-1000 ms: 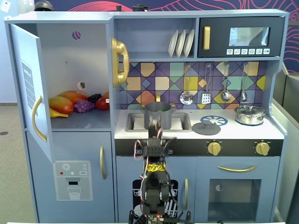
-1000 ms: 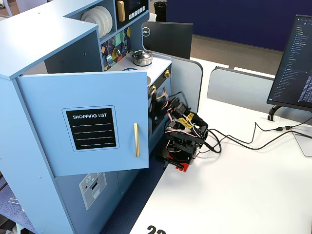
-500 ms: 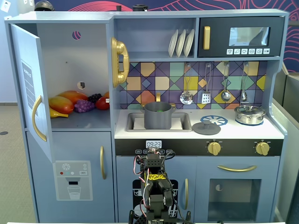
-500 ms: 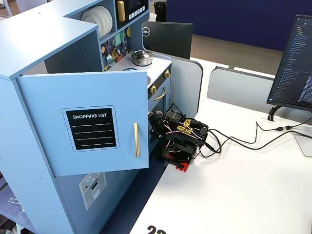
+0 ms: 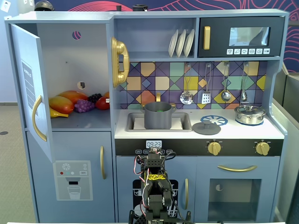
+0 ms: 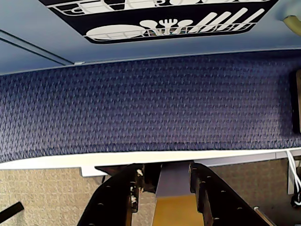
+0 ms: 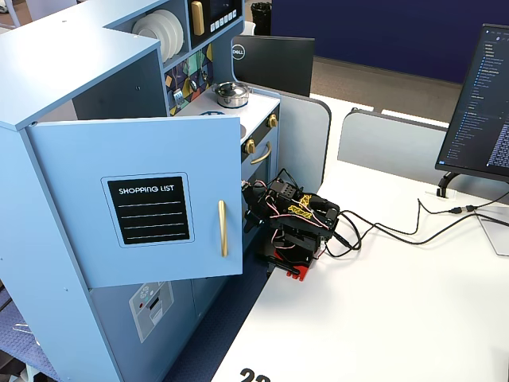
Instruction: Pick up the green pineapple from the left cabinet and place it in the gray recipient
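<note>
The green pineapple (image 5: pixel 160 110) sits inside the gray pot (image 5: pixel 158 116), which stands in the sink (image 5: pixel 135 123) at the middle of a fixed view. At 9 o'clock from the pot, the left cabinet (image 5: pixel 70 70) stands open, mangoes (image 5: pixel 63 102) and grapes (image 5: pixel 84 106) on its shelf. The arm (image 7: pixel 298 223) is folded low on the desk (image 7: pixel 398 302), at 6 o'clock below the pot. The jaws (image 6: pixel 162 181) are apart and hold nothing.

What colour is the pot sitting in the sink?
Plain matte gray; the gray pot shows best in a fixed view facing the kitchen.
</note>
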